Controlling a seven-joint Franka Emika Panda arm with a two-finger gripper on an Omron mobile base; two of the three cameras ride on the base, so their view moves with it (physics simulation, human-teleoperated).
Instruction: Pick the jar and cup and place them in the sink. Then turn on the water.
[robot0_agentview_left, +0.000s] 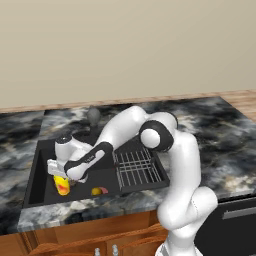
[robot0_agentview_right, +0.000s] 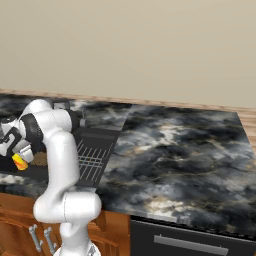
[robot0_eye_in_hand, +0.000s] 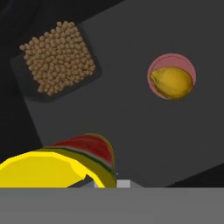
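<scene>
**Black basin holds jar; cup comes in next**

Black and recessed in the dark marbled counter (robot0_agentview_left: 210, 130), the sink (robot0_agentview_left: 37, 175) has its grey wire rack (robot0_agentview_left: 136, 167) at three o'clock in the left base view. The white arm (robot0_agentview_left: 180, 160) reaches down into the basin. In the hand view, the jar (robot0_eye_in_hand: 59, 63) rests on the sink floor at ten o'clock, so that part looks done. The gripper (robot0_agentview_left: 59, 176) is clamped on the yellow cup (robot0_agentview_left: 62, 185), low inside the basin; whether it touches the floor I cannot tell. A small yellow-and-pink blob (robot0_agentview_left: 98, 190) lies nearby. Remaining, by my judgement: release the cup, then turn on the water; no stream runs.
</scene>
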